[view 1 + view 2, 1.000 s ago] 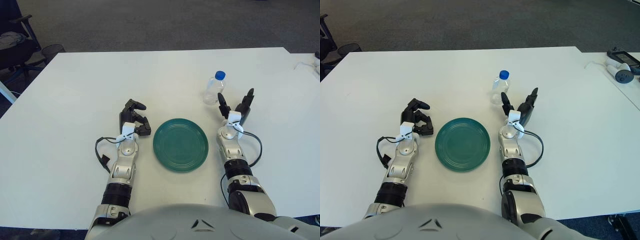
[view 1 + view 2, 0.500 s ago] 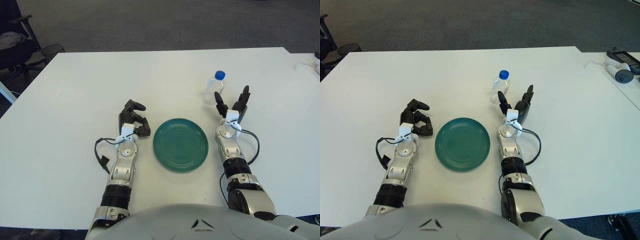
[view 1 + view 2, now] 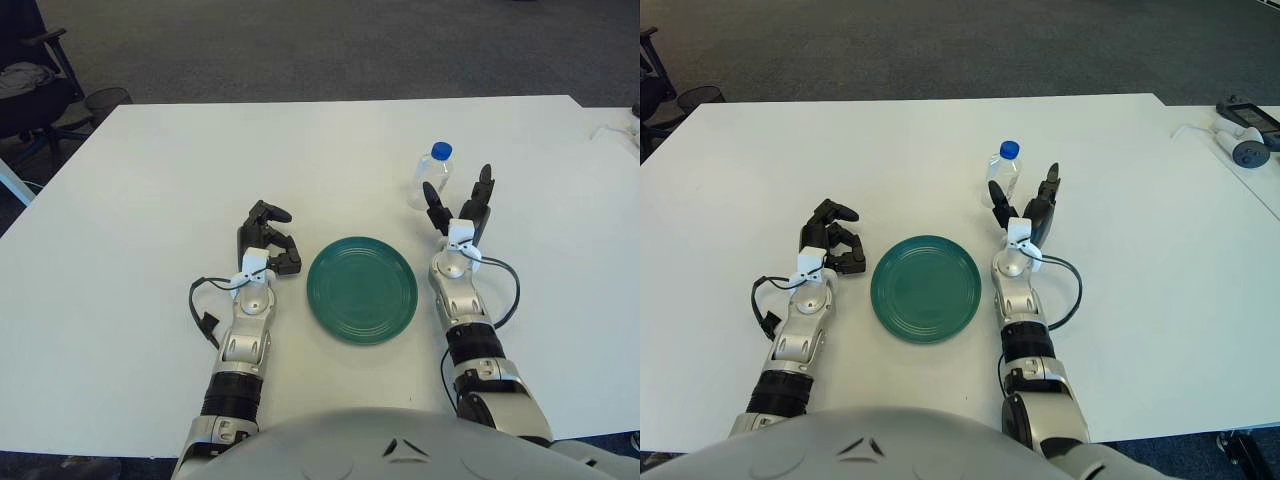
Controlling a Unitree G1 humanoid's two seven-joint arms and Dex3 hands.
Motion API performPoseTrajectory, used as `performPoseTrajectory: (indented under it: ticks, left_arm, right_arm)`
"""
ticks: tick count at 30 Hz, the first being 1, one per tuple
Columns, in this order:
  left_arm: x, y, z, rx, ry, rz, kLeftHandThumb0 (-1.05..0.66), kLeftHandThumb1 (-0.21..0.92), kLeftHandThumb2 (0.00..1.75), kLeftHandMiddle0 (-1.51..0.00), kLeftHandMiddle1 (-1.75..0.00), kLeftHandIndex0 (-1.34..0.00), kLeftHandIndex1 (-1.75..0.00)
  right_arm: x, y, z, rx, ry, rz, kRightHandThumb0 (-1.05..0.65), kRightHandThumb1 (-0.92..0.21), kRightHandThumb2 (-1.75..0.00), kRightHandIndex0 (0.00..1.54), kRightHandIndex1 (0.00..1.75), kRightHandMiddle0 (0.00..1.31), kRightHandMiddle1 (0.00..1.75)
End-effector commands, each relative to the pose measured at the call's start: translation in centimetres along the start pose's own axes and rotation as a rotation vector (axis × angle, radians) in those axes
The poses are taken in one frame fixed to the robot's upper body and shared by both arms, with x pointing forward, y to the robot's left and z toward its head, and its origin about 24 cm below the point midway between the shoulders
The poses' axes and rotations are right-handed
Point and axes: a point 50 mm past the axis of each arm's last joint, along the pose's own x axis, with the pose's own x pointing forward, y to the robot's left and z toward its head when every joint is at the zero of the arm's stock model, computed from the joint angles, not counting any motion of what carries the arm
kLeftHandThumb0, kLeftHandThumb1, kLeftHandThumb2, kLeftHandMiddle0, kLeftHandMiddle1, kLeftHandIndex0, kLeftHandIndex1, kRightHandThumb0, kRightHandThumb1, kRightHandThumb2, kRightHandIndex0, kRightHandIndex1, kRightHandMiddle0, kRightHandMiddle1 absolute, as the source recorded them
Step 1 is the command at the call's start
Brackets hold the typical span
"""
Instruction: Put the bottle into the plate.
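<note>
The bottle [image 3: 428, 177], clear with a blue cap, stands upright on the white surface [image 3: 150, 180], just beyond my right hand [image 3: 455, 215] and slightly to its left. That hand's fingers [image 3: 484, 186] are spread and point up and away from me, holding nothing; the nearest of them shows right beside the bottle's lower part, though I cannot tell whether it touches. The green plate [image 3: 361, 289] lies flat on the near side of those fingers, to their left, between my two forearms and well apart from the bottle. My left hand [image 3: 267, 241] shows just left of the plate, its fingers curled in on themselves around nothing.
</note>
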Motion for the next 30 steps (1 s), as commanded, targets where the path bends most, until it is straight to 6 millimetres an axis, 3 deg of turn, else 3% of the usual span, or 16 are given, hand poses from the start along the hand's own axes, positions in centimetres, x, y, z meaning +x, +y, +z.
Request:
performPoseTrajectory:
  ticks: [1,21,30]
  left_arm:
    - [-0.7,0.4,-1.9,0.033,0.092,0.008,0.0,-0.06,1.74,-0.88,-1.74,-0.68,-1.75]
    - [-0.5,0.4,-2.0,0.003,0.084,-0.016,0.0,-0.07,1.75,-0.89,-1.72,-0.69,-1.75]
    - [-0.5,0.3,-2.0,0.022,0.09,0.001,0.0,-0.06,1.75,-0.88,-1.73,-0.68,-1.75]
  right_arm:
    - [0.0,-0.2,0.1,0.017,0.008,0.0,-0.96,-0.92,-0.23,0.07,0.01,0.0,0.09]
    - [0.2,0.3,0.9,0.023,-0.05,0.073,-0.95,-0.92,-0.22,0.11,0.01,0.0,0.1]
    - [2.0,0.4,-0.1,-0.052,-0.004,0.101,-0.99,-0.92,-0.25,0.05,0.0,0.0,0.12]
